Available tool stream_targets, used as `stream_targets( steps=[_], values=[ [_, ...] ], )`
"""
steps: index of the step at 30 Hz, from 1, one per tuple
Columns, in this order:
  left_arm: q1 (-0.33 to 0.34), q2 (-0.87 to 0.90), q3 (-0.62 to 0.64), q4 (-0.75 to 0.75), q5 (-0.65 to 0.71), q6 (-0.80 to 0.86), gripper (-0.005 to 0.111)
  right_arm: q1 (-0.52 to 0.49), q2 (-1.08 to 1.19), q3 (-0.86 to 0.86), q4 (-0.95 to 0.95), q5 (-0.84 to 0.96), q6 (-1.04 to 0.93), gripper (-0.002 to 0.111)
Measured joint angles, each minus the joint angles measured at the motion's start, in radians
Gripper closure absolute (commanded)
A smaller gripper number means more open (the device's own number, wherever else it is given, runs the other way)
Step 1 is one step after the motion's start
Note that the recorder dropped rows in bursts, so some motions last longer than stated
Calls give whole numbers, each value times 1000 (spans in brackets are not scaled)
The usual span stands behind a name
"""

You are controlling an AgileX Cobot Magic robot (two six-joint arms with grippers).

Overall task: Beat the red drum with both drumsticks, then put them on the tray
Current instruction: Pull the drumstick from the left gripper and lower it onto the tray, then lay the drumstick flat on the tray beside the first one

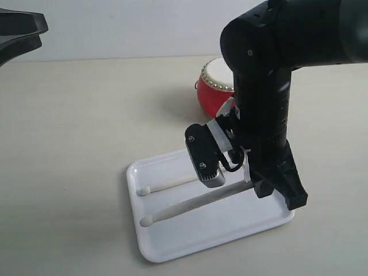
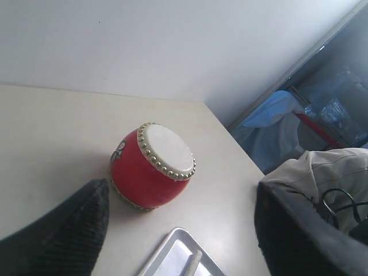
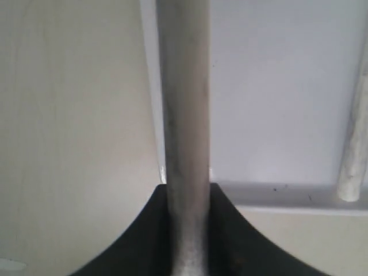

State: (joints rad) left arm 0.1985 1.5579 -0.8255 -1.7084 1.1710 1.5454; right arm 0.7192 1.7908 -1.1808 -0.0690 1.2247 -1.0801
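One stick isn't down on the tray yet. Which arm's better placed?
Right. The right gripper holds that drumstick low over the tray, beside the other drumstick lying there. The left gripper is open, empty and away from the tray.

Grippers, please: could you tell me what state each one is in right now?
Left gripper: open, holding nothing.
Right gripper: closed on one drumstick over the tray.

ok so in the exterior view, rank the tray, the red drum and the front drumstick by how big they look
1. tray, clearly largest
2 and 3 unsure: the red drum is partly hidden behind the arm; the front drumstick is longer but far thinner
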Motion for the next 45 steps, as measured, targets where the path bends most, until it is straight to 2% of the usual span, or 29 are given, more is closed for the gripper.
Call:
stream_targets(
  steps=[11, 27, 45],
  values=[
    [0, 0, 0, 4, 11, 0, 38, 1, 136, 0, 2, -64, 0, 108],
    [0, 0, 0, 4, 16, 0, 38, 1, 144, 2, 4, -119, 95, 108],
    [0, 0, 0, 4, 18, 0, 38, 1, 146, 2, 4, -119, 97, 108]
  ],
)
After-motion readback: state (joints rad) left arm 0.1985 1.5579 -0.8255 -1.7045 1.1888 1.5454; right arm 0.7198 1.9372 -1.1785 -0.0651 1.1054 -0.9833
